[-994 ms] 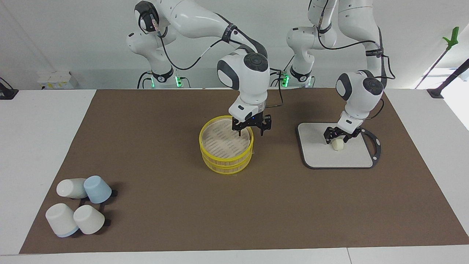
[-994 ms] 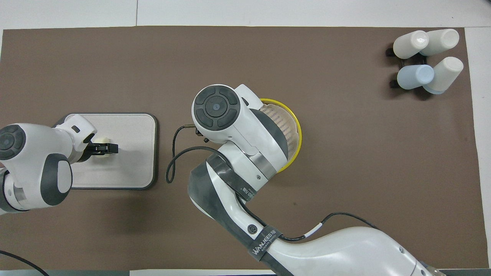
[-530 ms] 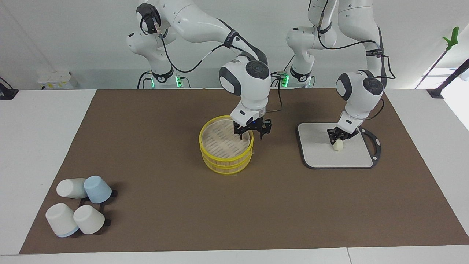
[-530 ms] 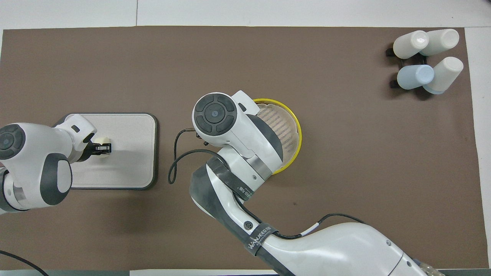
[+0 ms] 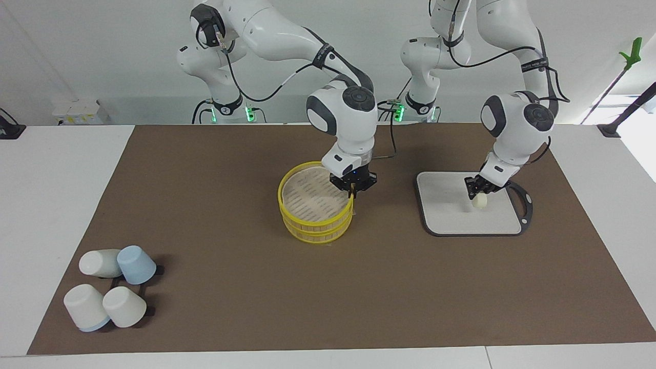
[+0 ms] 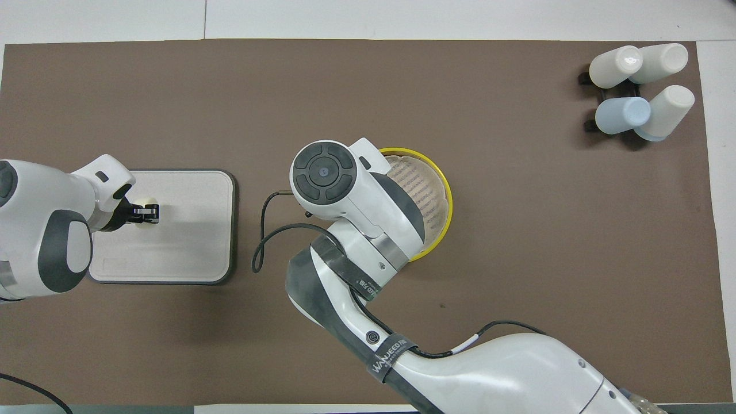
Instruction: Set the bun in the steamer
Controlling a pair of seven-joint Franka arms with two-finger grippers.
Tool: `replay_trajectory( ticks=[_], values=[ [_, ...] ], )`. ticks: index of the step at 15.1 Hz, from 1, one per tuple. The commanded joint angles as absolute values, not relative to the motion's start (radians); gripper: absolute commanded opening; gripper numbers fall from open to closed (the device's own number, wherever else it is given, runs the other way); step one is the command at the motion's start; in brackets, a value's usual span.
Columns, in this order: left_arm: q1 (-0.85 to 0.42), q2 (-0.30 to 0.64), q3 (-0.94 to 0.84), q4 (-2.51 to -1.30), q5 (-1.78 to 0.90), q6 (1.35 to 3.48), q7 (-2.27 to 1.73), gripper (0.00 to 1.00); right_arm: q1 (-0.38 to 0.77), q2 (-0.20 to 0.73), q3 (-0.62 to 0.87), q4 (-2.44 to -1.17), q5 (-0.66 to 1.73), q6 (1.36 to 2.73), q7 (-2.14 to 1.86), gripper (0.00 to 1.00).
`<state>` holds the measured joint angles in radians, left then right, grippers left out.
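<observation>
2 glossy white arms with dark grey joint caps, black cables, black grippers.

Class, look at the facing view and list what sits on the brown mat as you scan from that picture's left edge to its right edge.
Cluster of white and blue cups → steamer, with the right gripper shut at its rim → grey board → bun, held above the board by the left gripper.
</observation>
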<state>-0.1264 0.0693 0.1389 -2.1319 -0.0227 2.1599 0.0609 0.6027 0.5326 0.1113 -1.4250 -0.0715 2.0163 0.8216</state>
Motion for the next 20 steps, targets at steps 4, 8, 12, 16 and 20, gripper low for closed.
replay_trajectory(
  ticks=[4, 8, 12, 16, 20],
  values=[
    [-0.165, 0.083, 0.137, -1.892, -0.02, 1.905, -0.047, 0.28, 0.476, 0.499, 0.109, -1.362, -0.083, 1.945, 0.679, 0.0],
    [-0.311, 0.123, 0.137, -1.777, -0.025, 1.861, -0.305, 0.28, 0.301, 0.454, 0.115, -1.361, -0.074, 1.942, 0.387, 0.0],
    [-0.503, 0.14, 0.135, -1.74, -0.081, 1.891, -0.513, 0.29, 0.177, 0.439, 0.117, -1.362, -0.075, 1.928, 0.252, 0.0],
    [-0.67, 0.21, 0.133, -1.753, -0.139, 2.066, -0.615, 0.28, 0.118, 0.437, 0.117, -1.365, -0.058, 1.896, 0.123, 0.0],
    [-0.768, 0.282, 0.133, -1.795, -0.141, 2.213, -0.65, 0.28, 0.091, 0.433, 0.117, -1.379, -0.058, 1.896, 0.103, 0.0]
  ],
)
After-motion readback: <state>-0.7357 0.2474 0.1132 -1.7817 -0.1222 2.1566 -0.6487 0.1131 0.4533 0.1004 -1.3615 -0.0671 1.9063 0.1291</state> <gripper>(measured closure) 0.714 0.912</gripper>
